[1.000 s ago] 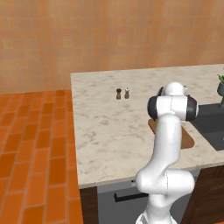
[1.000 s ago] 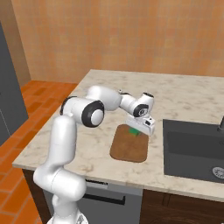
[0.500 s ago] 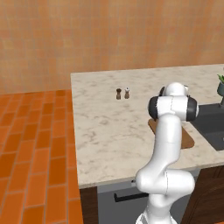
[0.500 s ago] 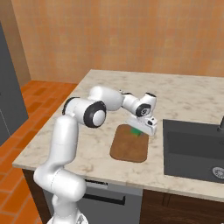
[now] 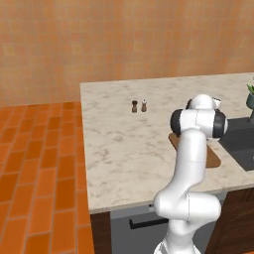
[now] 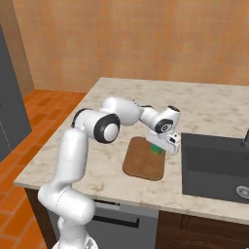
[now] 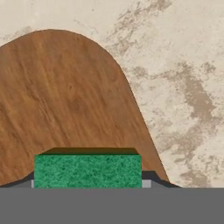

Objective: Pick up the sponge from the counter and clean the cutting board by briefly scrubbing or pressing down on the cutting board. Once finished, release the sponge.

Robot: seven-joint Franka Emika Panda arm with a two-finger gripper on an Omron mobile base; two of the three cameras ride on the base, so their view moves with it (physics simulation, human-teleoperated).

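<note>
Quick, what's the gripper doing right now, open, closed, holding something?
Gripper: closed on the green sponge, held over the cutting board.

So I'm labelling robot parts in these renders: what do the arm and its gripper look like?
The arm is glossy white, built of rounded tubular links on a bulbous base, with dark grey to black bands and round caps at the joints. The wrist ends in a boxy white hand carrying the gripper. No cables or markings show.
</note>
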